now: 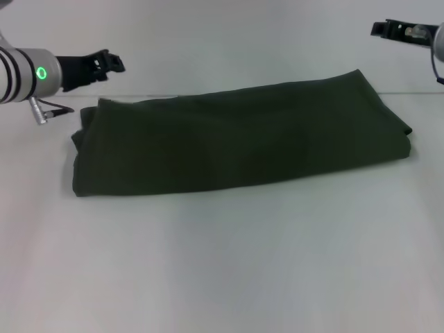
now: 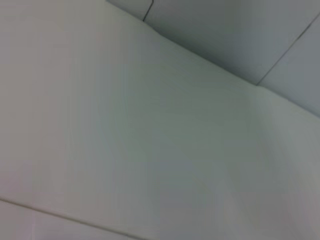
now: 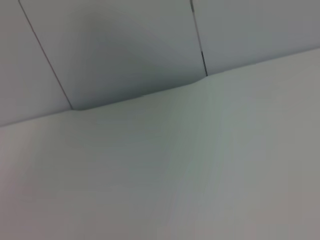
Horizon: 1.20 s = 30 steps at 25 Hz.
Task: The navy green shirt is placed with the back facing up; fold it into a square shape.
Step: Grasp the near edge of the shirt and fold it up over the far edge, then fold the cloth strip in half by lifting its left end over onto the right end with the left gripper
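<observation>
White table (image 1: 222, 263), folded navy green shirt (image 1: 236, 139); left gripper (image 1: 104, 64) and right gripper (image 1: 392, 29) raised apart, finger state unclear.

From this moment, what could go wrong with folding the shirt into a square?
1. The navy green shirt now lies as a long rectangle, not a square. The last fold may land uneven.
2. Its right end looks thick and layered, so a pinch there might catch only the top layers.
3. The left end effector and right end effector hover clear of the cloth, and neither wrist view shows the shirt, so aiming relies on the head view.
</observation>
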Each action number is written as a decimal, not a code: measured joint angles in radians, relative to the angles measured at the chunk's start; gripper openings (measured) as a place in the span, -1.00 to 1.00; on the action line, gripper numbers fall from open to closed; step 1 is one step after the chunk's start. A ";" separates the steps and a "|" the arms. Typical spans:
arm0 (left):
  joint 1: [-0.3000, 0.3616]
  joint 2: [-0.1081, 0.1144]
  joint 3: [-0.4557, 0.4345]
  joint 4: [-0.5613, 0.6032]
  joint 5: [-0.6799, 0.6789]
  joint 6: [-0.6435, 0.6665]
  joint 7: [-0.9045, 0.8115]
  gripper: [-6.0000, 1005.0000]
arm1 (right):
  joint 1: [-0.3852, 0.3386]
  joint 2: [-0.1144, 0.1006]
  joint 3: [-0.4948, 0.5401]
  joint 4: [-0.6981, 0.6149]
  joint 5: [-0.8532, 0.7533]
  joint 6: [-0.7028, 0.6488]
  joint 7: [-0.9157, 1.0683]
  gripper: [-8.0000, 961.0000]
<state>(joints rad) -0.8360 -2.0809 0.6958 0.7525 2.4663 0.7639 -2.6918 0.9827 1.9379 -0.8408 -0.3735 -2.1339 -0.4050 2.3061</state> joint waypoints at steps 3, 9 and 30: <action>0.013 0.000 -0.006 0.025 -0.004 -0.019 -0.004 -0.44 | -0.033 -0.001 0.009 -0.056 0.004 -0.061 0.032 -0.26; 0.052 0.033 -0.026 0.038 -0.072 0.015 0.004 -0.11 | -0.253 0.047 0.043 -0.324 0.175 -0.356 0.041 0.26; 0.372 0.020 -0.135 -0.101 -0.560 0.478 0.140 0.50 | -0.512 0.048 0.224 -0.187 0.464 -0.857 -0.141 0.63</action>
<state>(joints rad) -0.4637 -2.0606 0.5613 0.6513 1.9060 1.2423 -2.5517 0.4702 1.9857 -0.6167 -0.5601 -1.6703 -1.2616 2.1649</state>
